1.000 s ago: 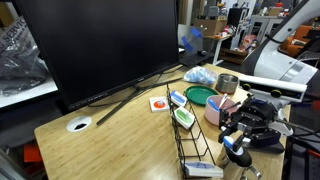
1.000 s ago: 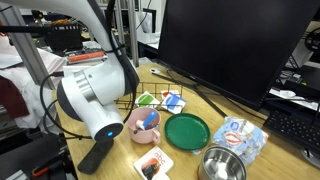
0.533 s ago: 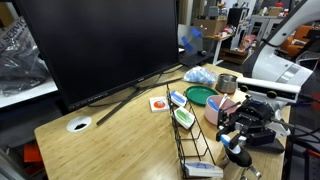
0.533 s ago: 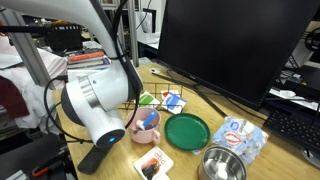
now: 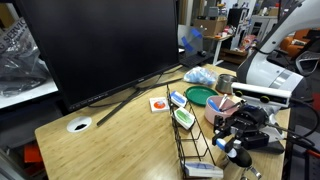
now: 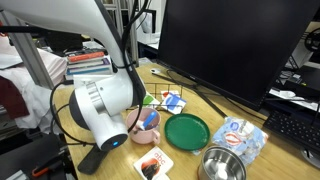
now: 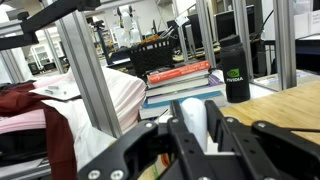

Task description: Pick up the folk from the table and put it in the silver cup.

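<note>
Fork not discernible; arm (image 6: 100, 105) crowds pink bowl (image 6: 146, 130) beside green plate (image 6: 187, 130) (end effector (image 7: 205, 140) state unclear).

The table (image 5: 110, 140) lay bare on the near left — open passage there. On the right, a wire rack (image 5: 193, 140), pink bowl (image 6: 152, 131) and green plate (image 6: 187, 131) crowded together; the monitor (image 5: 100, 45) walled off the far side.

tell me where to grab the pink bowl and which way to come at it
Grip the pink bowl by its rim, probably coming straight down from above with one of the jaws inside and one outside. It stands upright with an open top, and its round wall looks too wide to span. Pick a stretch of rim clear of the blue item lying inside.
</note>
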### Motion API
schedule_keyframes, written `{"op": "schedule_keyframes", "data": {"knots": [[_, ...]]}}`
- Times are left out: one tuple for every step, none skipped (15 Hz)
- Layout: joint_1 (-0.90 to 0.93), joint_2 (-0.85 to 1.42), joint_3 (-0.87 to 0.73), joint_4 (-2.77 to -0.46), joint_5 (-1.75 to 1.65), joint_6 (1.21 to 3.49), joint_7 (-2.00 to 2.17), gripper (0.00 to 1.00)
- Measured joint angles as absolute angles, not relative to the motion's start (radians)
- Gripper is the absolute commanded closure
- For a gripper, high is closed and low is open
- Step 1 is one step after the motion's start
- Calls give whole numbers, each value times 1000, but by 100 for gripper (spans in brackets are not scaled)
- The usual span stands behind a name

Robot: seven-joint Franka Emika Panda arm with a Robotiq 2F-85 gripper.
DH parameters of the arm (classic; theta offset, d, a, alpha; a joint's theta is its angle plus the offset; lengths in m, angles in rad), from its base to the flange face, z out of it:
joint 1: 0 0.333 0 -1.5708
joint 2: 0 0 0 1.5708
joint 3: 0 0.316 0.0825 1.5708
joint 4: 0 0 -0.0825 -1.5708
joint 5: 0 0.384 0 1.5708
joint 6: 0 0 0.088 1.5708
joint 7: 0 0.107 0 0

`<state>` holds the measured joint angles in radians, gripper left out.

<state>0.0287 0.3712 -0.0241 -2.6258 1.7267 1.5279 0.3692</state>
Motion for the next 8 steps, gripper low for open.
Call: {"op": "schedule_keyframes", "data": {"knots": [[29, 378, -24, -2624, 1727, 1527, 368, 93], [29, 384, -24, -2623, 1727, 1526, 368, 93], [29, 390, -24, -2623, 1727, 1525, 367, 93], [29, 395, -24, -2623, 1727, 1525, 367, 93], [28, 401, -25, -2623, 1727, 1524, 367, 93], [28, 406, -25, -2623, 1727, 1524, 366, 93], [28, 410, -26, -2623, 1727, 1524, 366, 93], [28, 415, -27, -2623, 1727, 1524, 366, 93]]}}
